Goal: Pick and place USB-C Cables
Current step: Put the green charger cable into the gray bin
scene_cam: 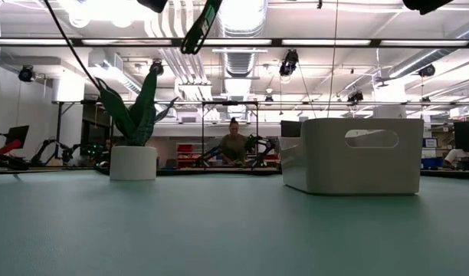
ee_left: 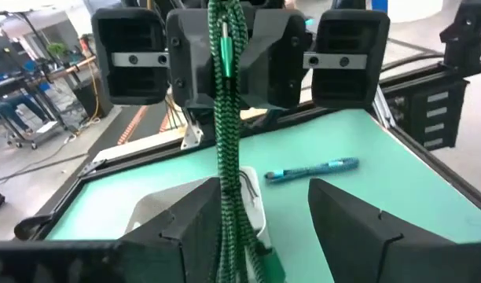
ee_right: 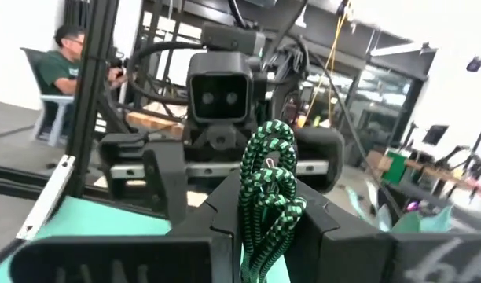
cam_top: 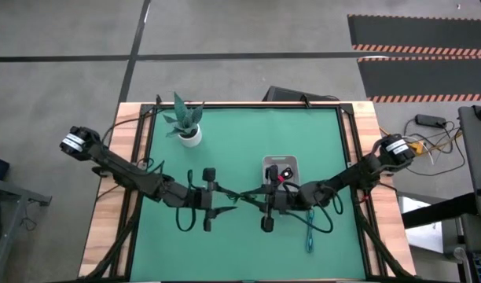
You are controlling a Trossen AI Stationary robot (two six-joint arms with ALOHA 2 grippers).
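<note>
Mat open near plant (cam_top: 185, 122); white tray (cam_top: 281, 167) blocks centre-right.

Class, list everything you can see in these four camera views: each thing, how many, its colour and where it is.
Green cable: one, green-black braid, stretched in the air between both claws.
Teal cable: one, on the mat near the right arm.
Black-and-red cable: one, inside the tray.
White tray: one, mid-table.
Potted plant: one, green in a white pot, far left of the mat.
People: at least two, seated beyond the table.
Left claw: part open around the green cable.
Right claw: gripping its other end.
</note>
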